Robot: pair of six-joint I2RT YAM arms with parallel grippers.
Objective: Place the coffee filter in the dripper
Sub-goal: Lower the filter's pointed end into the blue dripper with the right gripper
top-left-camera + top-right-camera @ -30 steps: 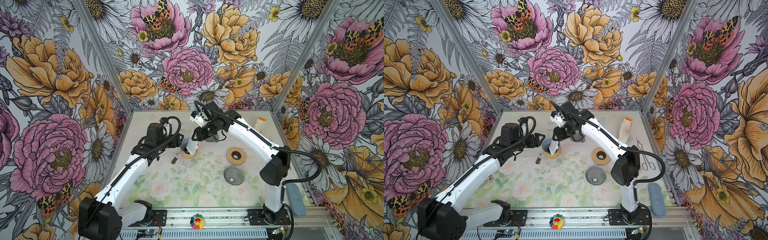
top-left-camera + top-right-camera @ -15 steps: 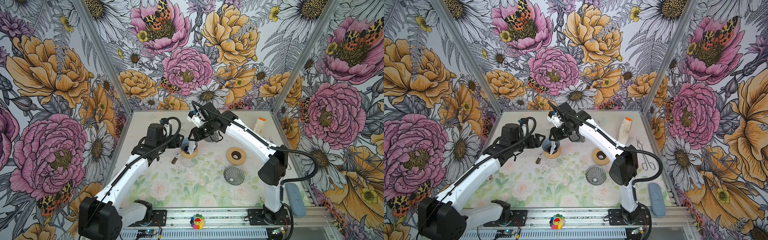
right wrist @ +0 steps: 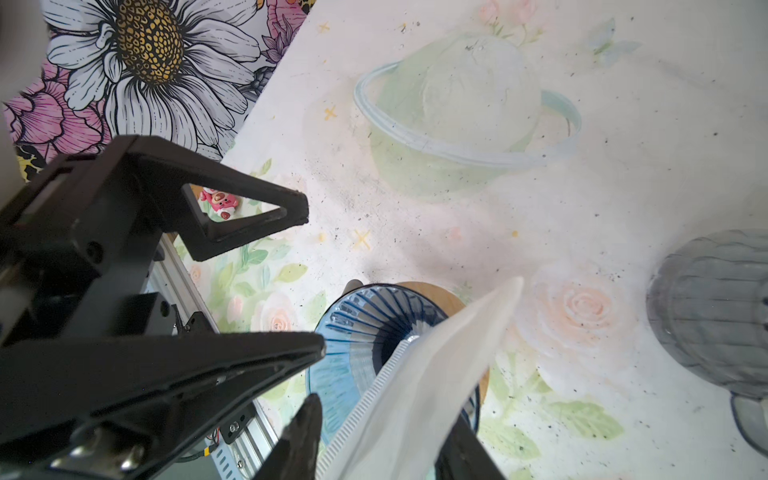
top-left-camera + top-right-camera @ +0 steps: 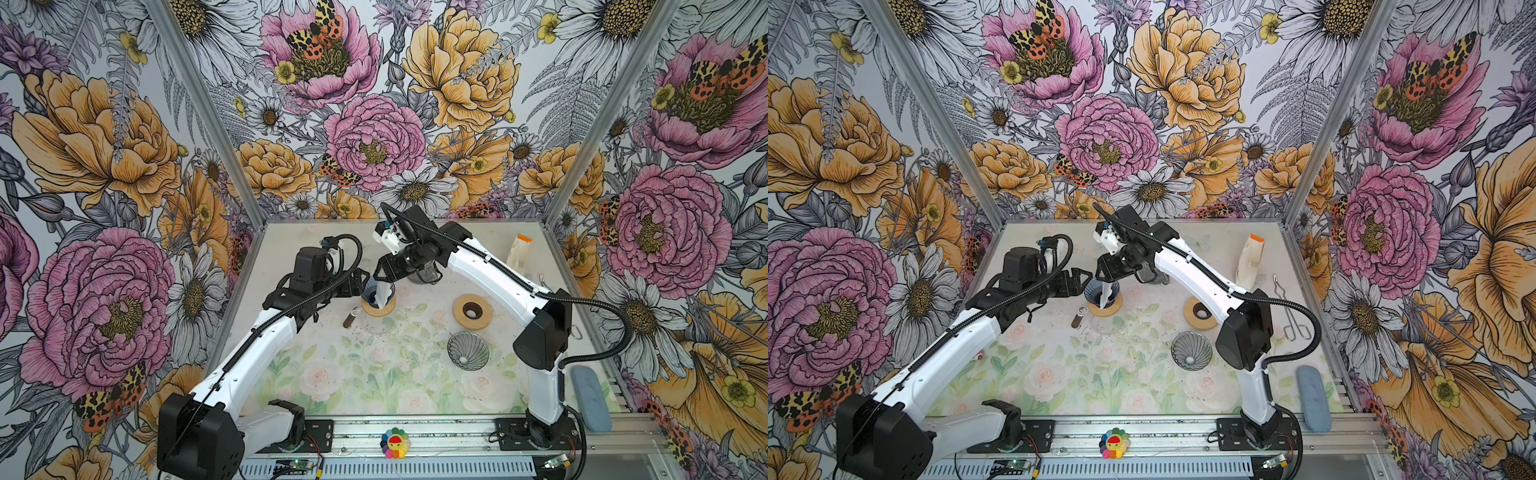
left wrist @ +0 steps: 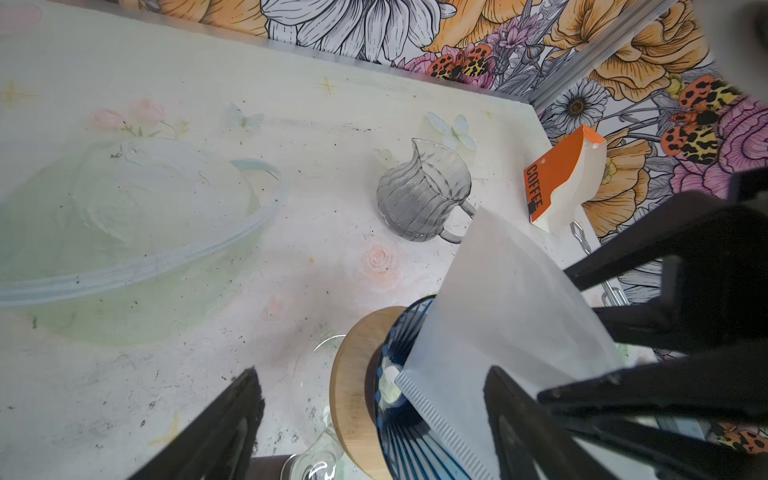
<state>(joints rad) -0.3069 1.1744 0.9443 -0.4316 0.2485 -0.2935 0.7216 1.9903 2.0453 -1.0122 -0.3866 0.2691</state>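
A blue ribbed glass dripper [image 4: 371,294] [image 4: 1095,293] sits on a wooden ring [image 4: 379,311] at the back left of the table. The white paper coffee filter [image 4: 385,291] [image 5: 507,316] [image 3: 432,374] stands tilted in it, tip down in the cone. My right gripper [image 3: 386,415] [image 4: 383,277] hangs over the dripper, its jaws apart on either side of the filter, with a gap showing at one finger. My left gripper [image 5: 371,371] [image 4: 360,282] [image 3: 307,278] is open wide beside the dripper, which shows between its fingers.
A grey glass pitcher [image 5: 424,195] stands behind the dripper. An orange and white coffee bag [image 4: 519,249] leans at the back right. A second wooden ring [image 4: 472,311], a grey ribbed dripper [image 4: 467,350] and a small brown cylinder [image 4: 351,318] lie nearby. Metal tongs [image 4: 1287,307] rest at the right edge.
The right arm has shifted a little left over the dripper and its jaws have widened around the filter. The left jaws have opened slightly wider.
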